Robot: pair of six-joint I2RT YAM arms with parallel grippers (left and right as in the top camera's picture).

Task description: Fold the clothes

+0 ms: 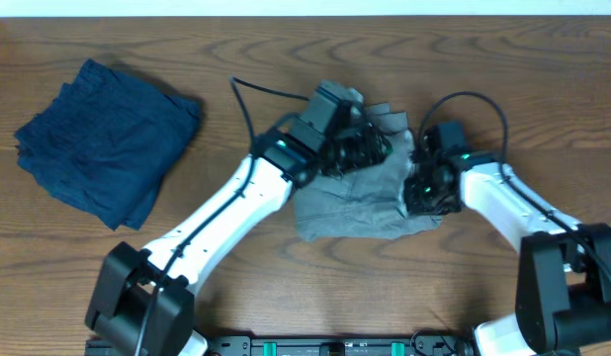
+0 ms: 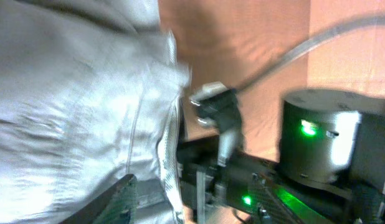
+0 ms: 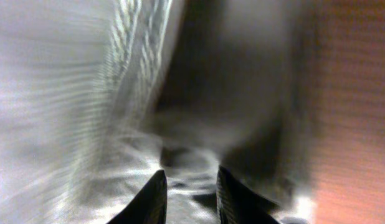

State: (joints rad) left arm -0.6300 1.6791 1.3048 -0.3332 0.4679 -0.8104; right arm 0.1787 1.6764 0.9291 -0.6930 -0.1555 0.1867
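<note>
The light grey shorts (image 1: 350, 208) lie bunched in the middle of the table. The dark navy garment (image 1: 108, 138) lies folded at the far left, apart from both arms. My left gripper (image 1: 370, 148) is over the shorts' far edge. In the left wrist view its fingers (image 2: 195, 202) are spread, with the seamed edge of the shorts (image 2: 74, 106) between them. My right gripper (image 1: 416, 193) is at the shorts' right edge. In the right wrist view its fingers (image 3: 189, 193) are nearly together on a fold of the grey cloth (image 3: 68, 106). Both wrist views are blurred.
The wooden table (image 1: 543, 99) runs to a pale edge at the back. The right arm's body with its green lights (image 2: 329, 143) is close beside my left gripper. A black cable (image 1: 261, 89) loops over the table behind the left arm.
</note>
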